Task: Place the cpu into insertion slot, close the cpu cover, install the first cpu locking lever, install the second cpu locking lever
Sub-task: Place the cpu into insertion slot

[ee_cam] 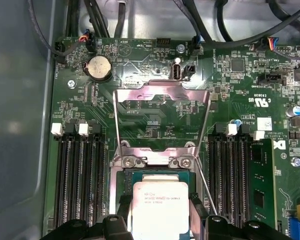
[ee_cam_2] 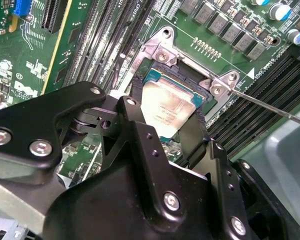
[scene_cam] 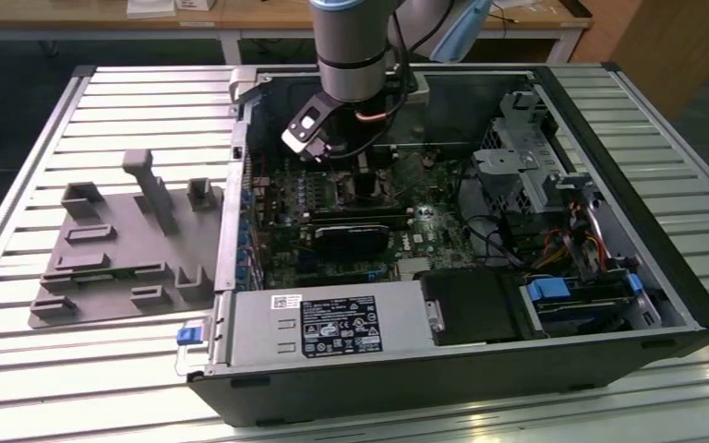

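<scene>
The cpu point(ee_cam: 161, 206), a silver-topped square chip on a green base, lies at the insertion slot point(ee_cam_2: 176, 75) on the green motherboard. My gripper point(ee_cam_2: 167, 127) hangs straight over it, one black finger point(ee_cam: 122, 212) against each side of the chip, so it is shut on the cpu. The cpu cover point(ee_cam: 162, 94), a thin silvery frame, stands tilted up and open behind the slot. Two thin wire levers point(ee_cam: 205, 186) stick up unlatched beside the slot. In the exterior view the gripper point(scene_cam: 361, 173) reaches down into the open computer case and hides the slot.
Black memory slots point(ee_cam: 80, 180) run along both sides of the slot. A black card point(scene_cam: 354, 242) and a grey power supply point(scene_cam: 324, 328) lie nearer the case front, with drive cages point(scene_cam: 534, 157) at the exterior view's right. A grey fixture tray point(scene_cam: 121, 249) sits outside the case.
</scene>
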Controlling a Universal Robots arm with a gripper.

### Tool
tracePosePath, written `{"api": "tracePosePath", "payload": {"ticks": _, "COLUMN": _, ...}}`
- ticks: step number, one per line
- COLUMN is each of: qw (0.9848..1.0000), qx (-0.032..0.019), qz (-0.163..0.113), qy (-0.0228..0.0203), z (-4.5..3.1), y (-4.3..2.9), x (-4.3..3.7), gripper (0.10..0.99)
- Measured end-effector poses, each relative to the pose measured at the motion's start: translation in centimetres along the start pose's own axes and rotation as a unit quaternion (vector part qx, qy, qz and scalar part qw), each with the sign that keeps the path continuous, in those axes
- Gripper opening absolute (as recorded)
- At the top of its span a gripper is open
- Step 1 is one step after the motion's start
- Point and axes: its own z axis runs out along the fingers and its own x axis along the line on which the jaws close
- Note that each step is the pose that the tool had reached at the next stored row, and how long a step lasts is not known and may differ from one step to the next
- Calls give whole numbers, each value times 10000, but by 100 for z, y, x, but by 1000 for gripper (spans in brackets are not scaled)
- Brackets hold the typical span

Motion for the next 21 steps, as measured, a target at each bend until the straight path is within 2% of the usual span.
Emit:
{"api": "tracePosePath", "payload": {"ticks": 5, "qw": 10000, "qx": 0, "qz": 0, "qy": 5, "z": 11, "y": -6, "x": 6, "gripper": 537}}
{"api": "tracePosePath", "payload": {"ticks": 11, "qw": 10000, "qx": 1, "qz": 5, "qy": 35, "z": 22, "y": -9, "x": 12, "gripper": 537}}
{"api": "tracePosePath", "payload": {"ticks": 21, "qw": 10000, "qx": 0, "qz": 4, "qy": 38, "z": 25, "y": -9, "x": 13, "gripper": 537}}
